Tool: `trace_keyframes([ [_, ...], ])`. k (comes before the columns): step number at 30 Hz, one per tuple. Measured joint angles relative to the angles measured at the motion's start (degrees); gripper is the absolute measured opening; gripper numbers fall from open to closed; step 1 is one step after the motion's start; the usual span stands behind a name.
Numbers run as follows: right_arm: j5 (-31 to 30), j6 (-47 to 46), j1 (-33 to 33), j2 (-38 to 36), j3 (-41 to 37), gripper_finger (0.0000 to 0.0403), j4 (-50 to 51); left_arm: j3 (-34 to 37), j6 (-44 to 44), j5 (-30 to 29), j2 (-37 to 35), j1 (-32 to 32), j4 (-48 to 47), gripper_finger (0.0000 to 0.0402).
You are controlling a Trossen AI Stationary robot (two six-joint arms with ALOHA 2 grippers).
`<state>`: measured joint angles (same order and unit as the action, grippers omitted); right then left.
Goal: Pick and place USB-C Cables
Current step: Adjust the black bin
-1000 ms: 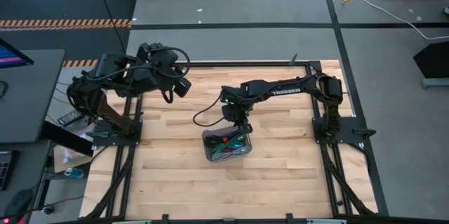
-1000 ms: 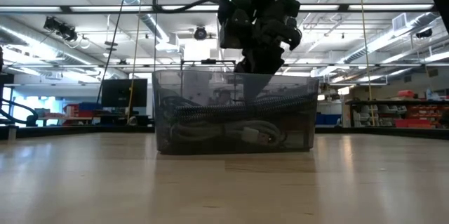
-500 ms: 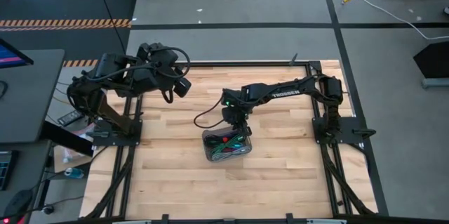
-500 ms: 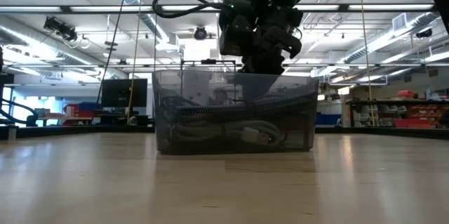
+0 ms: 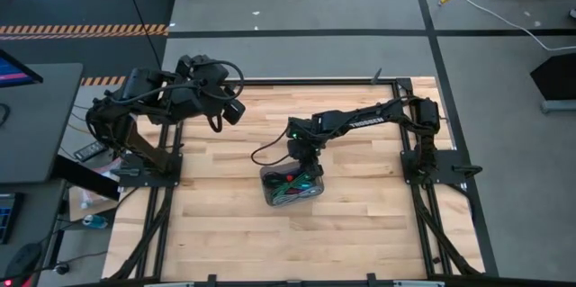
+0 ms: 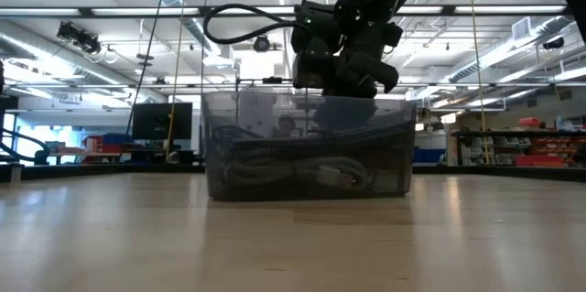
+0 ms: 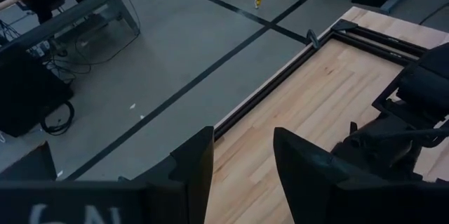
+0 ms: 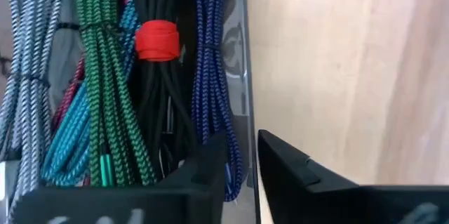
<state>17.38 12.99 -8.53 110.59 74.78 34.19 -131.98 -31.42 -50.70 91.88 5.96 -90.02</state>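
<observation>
USB-C cables [image 8: 105, 90] lie bundled in the clear tray [image 5: 290, 186] at mid-frame on the bench [image 5: 360, 206]. Upper left, the left claw [image 5: 232, 112] hovers, fingers spread. The right claw [image 5: 304, 156] straddles the tray's wall, fingers narrowly apart.

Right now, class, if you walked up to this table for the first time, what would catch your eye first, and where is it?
First, the clear tray at mid-table, crammed with bundled USB-C cables in green, teal, blue and grey, the black one tied with a red band. The right gripper sits over the tray's edge, a gap between its fingers. The left gripper waits open, raised at the table's far left corner.
</observation>
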Motion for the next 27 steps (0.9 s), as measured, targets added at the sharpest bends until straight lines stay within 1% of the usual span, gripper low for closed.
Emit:
trace_keyframes([
  [2,-1.3,0.0,-0.4,0.0,0.0,0.0067,0.1,0.0,0.0,0.2,0.0,0.0,0.0,0.0156],
  [5,-2.6,-0.9,-1.5,0.0,0.0,0.0018,0.1,0.0,-0.3,1.0,0.0,0.0,0.0,0.0156],
  [6,-2.8,-1.0,-1.9,0.0,0.0,0.0012,0.3,0.0,-0.5,1.1,0.0,0.0,0.0,0.0156],
  [10,-5.6,-4.1,-3.7,0.0,0.0,0.0009,0.0,0.0,-0.5,1.1,0.0,0.0,0.0,0.0156],
  [14,-7.3,-4.5,-5.8,-0.2,0.1,0.0006,0.0,0.0,-0.5,1.1,0.0,0.0,0.0,0.0156],
  [17,-7.5,-3.7,-7.1,-0.2,0.1,0.0005,0.3,0.0,-0.5,1.1,0.0,0.0,0.0,0.0156],
  [23,-8.4,0.7,-9.5,-0.3,0.2,0.0004,2.8,0.0,-0.5,1.1,0.0,0.0,0.0,0.0156],
  [27,-8.5,1.5,-10.4,-0.3,0.2,0.0004,3.1,0.0,-0.4,1.1,0.0,0.0,0.0,0.0156],
])
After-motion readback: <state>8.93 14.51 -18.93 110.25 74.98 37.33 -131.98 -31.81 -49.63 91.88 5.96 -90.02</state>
